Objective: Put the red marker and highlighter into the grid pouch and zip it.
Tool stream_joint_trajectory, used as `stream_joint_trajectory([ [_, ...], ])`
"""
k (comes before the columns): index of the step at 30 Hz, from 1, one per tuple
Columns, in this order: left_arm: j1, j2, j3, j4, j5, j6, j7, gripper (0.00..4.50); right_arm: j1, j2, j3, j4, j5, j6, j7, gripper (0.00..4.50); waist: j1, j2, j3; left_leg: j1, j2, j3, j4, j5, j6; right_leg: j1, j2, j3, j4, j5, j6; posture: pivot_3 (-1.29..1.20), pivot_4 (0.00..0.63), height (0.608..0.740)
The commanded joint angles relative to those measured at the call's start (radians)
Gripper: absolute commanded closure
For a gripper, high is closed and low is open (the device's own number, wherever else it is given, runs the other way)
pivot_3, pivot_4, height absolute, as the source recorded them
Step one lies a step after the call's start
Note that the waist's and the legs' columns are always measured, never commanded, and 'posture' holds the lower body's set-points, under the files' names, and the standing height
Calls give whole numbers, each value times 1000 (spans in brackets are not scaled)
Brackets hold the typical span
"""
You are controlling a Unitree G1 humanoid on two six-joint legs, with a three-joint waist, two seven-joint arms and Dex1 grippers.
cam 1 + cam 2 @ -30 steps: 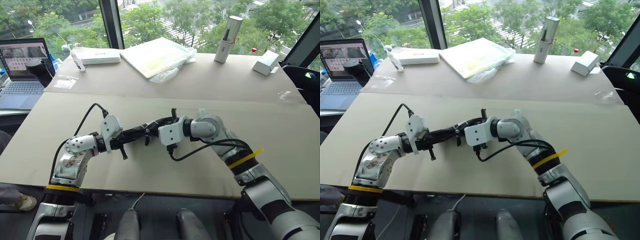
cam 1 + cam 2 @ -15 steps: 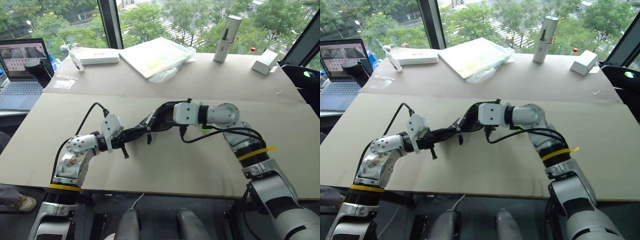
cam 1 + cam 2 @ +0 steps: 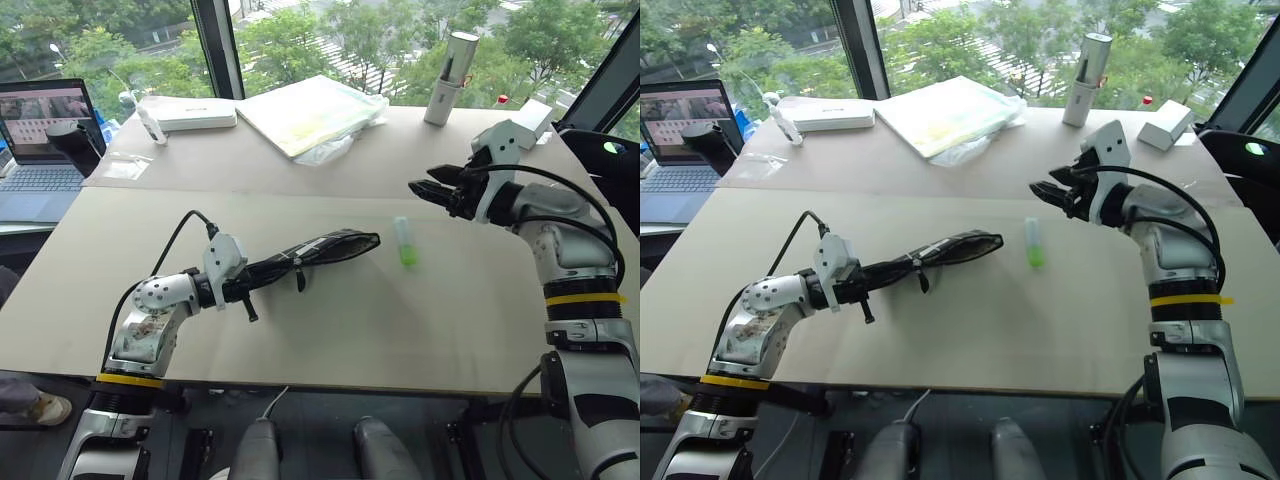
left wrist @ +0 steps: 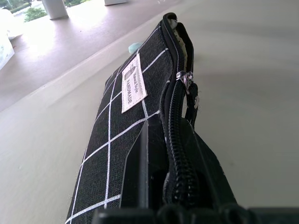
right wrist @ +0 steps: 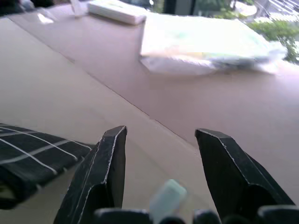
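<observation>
The grid pouch (image 3: 318, 252) is black with white lines and is held just above the table, with my left gripper (image 3: 258, 283) shut on its near end. The left wrist view shows the pouch's white label (image 4: 133, 83), its zipper pull (image 4: 186, 79) and a gaping far end. The highlighter (image 3: 404, 242), pale green and stubby, lies on the table just right of that far end. My right gripper (image 3: 424, 189) hovers open and empty above and to the right of the highlighter (image 5: 167, 198). The red marker is hidden or out of view.
Along the far side of the table stand a white flat box (image 3: 195, 112), a plastic-wrapped pad (image 3: 315, 110), a silver cylinder (image 3: 447, 65) and a small white box (image 3: 530, 118). A laptop (image 3: 45, 130) sits at the far left. A seam (image 3: 300, 193) crosses the tabletop.
My right gripper has left the pouch's far end, swung up and to the right, and opened. The highlighter that its arm covered now lies in plain view. The left gripper and pouch stayed put.
</observation>
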Motion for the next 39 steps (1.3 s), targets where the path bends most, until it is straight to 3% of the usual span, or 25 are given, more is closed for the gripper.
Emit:
stream_joint_trajectory([
  [1, -6, 4, 14, -33, -12, -5, 6, 4500, 7, 48, 13, -36, -35, 67, -85, 1870, -1, 0, 0, 0, 0, 0, 0, 0, 0, 0, 0, 0, 0, 0, 0, 0, 150, 739],
  [11, 12, 3, 24, -57, -22, 5, 24, 4500, 106, 148, 55, -154, -67, 218, -171, 1870, 4, 1, 0, -1, 0, 0, 0, 0, 0, -1, 0, 0, 1, 0, 0, 0, 150, 739],
  [16, 12, 3, 25, -59, -24, 8, 29, 4500, 144, 150, 89, -181, -104, 204, -181, 1870, 0, 1, 0, -1, 0, 0, 0, 0, 0, -1, 0, 0, 1, 0, 0, 0, 150, 739],
  [29, 10, 7, 25, -60, -26, 10, 30, 4500, 100, 137, 18, -107, -113, 164, -236, 1870, 1, 0, 0, -1, 0, 0, 0, 0, 0, -1, 0, 0, 1, 0, 0, 0, 150, 739],
  [39, 1, 4, 24, -53, -24, 11, 31, 4500, 184, 192, 31, -112, -113, 180, -246, 1870, 3, 0, 0, -1, 0, 0, 0, 0, 0, 0, 0, 0, 0, 0, 0, 0, 150, 739],
])
